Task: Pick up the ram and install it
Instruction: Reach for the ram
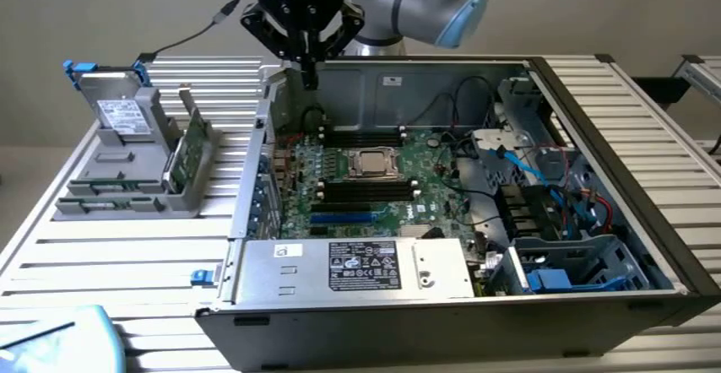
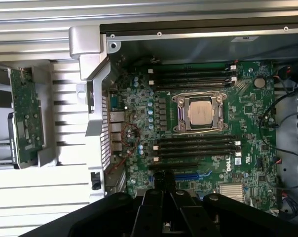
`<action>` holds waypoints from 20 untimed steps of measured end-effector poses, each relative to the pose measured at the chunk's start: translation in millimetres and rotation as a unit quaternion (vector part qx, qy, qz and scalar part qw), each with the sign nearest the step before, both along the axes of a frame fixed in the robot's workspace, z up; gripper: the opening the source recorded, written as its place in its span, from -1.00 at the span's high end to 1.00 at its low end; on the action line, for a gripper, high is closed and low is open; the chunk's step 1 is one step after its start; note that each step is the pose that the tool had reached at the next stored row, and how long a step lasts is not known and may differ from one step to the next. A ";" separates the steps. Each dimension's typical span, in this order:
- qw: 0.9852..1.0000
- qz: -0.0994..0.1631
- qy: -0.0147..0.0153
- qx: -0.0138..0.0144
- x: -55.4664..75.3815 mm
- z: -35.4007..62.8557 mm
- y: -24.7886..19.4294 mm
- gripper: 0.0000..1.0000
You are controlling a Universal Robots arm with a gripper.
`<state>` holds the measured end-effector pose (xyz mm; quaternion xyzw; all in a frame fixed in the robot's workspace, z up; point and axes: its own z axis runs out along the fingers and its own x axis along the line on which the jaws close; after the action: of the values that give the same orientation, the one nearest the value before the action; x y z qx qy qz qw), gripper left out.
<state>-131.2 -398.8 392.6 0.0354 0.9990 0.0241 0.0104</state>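
Hovering the gripper over the motherboard in the open computer case, at about eleven o'clock from the CPU socket in the exterior view. Holding the claw's fingers pressed together, clasping nothing.

Finding the ram standing on edge in the grey holder outside the case, at about nine o'clock from the socket and well apart from the gripper. Judging the task as barely begun: not yet picking up the stick, not yet seating it. Showing long black slots on the motherboard at twelve and six o'clock from the socket, waiting to take it.

Reading a white "DELL" logo on the board in the wrist view. Making out white lettering on the black body above the fingers, seemingly "ROBOTIQ". Finding the print on the power supply's label and on the sticker of the drive in the holder too small to read.
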 end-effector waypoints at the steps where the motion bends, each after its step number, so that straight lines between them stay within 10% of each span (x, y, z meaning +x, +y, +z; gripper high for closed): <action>1: 1.000 0.000 0.000 0.000 -2.2 0.0 0.0 0.80; 20: 1.000 0.000 0.000 0.000 -51.2 0.0 0.0 0.80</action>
<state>-182.4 -398.8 392.6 0.0354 0.9990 0.0241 0.0104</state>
